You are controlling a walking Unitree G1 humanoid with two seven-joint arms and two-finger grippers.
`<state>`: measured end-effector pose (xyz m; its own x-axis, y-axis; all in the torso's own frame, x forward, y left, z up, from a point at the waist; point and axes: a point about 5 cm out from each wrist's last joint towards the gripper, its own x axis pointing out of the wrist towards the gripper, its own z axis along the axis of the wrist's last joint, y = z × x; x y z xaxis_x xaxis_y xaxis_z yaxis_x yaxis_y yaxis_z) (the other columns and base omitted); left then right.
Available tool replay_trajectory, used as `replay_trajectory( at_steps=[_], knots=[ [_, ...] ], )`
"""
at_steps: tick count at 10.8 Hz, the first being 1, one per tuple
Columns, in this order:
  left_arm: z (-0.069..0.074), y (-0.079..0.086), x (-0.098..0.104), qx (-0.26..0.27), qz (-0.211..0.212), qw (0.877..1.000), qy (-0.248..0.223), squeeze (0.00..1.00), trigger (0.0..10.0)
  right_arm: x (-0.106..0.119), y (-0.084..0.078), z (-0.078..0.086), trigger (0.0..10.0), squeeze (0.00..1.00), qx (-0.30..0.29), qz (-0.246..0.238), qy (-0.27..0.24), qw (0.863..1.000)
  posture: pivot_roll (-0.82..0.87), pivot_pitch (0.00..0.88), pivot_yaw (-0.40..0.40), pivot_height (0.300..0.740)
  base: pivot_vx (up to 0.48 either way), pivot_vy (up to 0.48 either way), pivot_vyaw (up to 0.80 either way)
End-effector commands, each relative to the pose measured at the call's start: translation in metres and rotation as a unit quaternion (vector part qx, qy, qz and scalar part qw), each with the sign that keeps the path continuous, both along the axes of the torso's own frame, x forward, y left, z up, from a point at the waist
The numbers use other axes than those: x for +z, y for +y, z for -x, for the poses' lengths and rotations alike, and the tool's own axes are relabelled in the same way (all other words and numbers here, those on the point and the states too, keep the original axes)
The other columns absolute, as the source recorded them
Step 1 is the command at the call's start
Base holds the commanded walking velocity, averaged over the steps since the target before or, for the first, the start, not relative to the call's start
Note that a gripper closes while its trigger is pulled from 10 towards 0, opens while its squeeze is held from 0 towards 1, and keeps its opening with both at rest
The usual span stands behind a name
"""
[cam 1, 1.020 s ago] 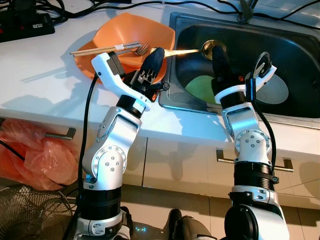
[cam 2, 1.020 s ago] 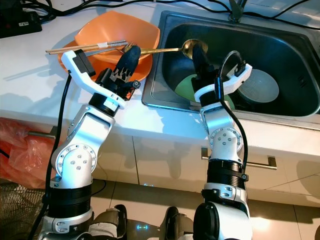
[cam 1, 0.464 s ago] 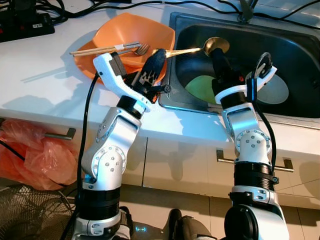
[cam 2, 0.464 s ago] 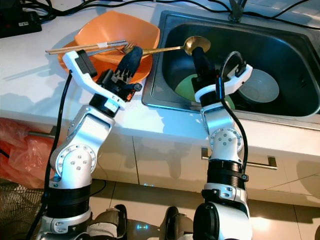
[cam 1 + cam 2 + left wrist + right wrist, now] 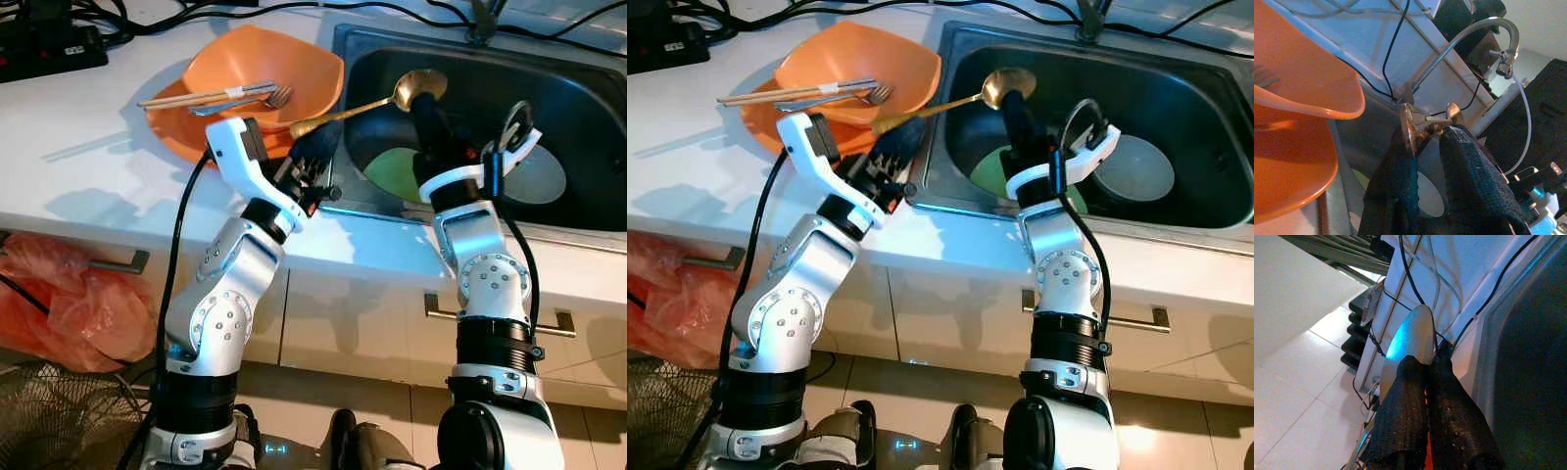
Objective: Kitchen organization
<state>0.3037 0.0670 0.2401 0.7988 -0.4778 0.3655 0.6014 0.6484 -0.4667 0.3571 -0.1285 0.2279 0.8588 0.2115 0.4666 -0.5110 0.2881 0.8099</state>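
A gold spoon [image 5: 355, 108] hangs over the sink's left rim. Its bowl [image 5: 1409, 340] is pinched in my right gripper [image 5: 427, 98], which is shut on it above the steel sink [image 5: 578, 93]. The handle slopes down to the left, and its end [image 5: 1406, 126] lies at the tips of my left gripper [image 5: 321, 140]. In the left wrist view the left fingers [image 5: 1469, 166] stand slightly apart with the handle between them. An orange bowl [image 5: 294, 61] on the white counter holds chopsticks [image 5: 196, 97] and a fork [image 5: 265, 99].
A green plate [image 5: 394, 172] and a white dish [image 5: 539, 176] lie in the sink, with the tap [image 5: 1476, 30] behind it. Cables and a black power strip [image 5: 44, 44] sit at the counter's back left. An orange bag [image 5: 69, 294] hangs below the counter.
My left arm has lowered slightly at the sink's left rim. The spoon has tilted, handle end dropping and now sticking out past the left fingertips. The right gripper keeps hold of the bowl.
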Motion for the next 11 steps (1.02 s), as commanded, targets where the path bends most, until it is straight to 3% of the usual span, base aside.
replay_trajectory(
  at_steps=[1,6,7,10,11],
  knots=[
    [0.003,-0.009,-0.001,-0.018,-0.011,1.0,0.0,0.0,10.0,0.003,-0.003,0.001,0.0,0.0,-0.006,0.001,-0.008,1.0,0.24,0.201,-0.075,0.74,0.0,0.0,0.0],
    [0.01,-0.017,-0.004,-0.057,-0.038,0.998,-0.013,0.0,10.0,0.004,-0.014,-0.004,0.0,0.0,-0.034,-0.023,0.005,0.999,0.24,0.204,-0.077,0.74,0.0,0.0,0.0],
    [0.01,-0.016,-0.004,-0.055,-0.041,0.998,-0.016,1.0,10.0,0.004,-0.014,-0.004,0.0,0.0,-0.034,-0.024,0.005,0.999,0.24,0.205,-0.078,0.74,0.0,0.0,0.0],
    [0.013,-0.019,-0.004,-0.061,-0.061,0.996,-0.026,1.0,10.0,0.006,-0.017,-0.005,0.0,0.0,-0.043,-0.03,0.006,0.999,0.25,0.203,-0.077,0.74,0.0,0.0,0.0],
    [0.013,-0.02,-0.004,-0.062,-0.065,0.996,-0.026,0.0,10.0,0.008,-0.022,-0.007,0.0,0.0,-0.055,-0.037,0.006,0.998,0.25,0.201,-0.077,0.74,0.0,0.0,0.0]
  ],
)
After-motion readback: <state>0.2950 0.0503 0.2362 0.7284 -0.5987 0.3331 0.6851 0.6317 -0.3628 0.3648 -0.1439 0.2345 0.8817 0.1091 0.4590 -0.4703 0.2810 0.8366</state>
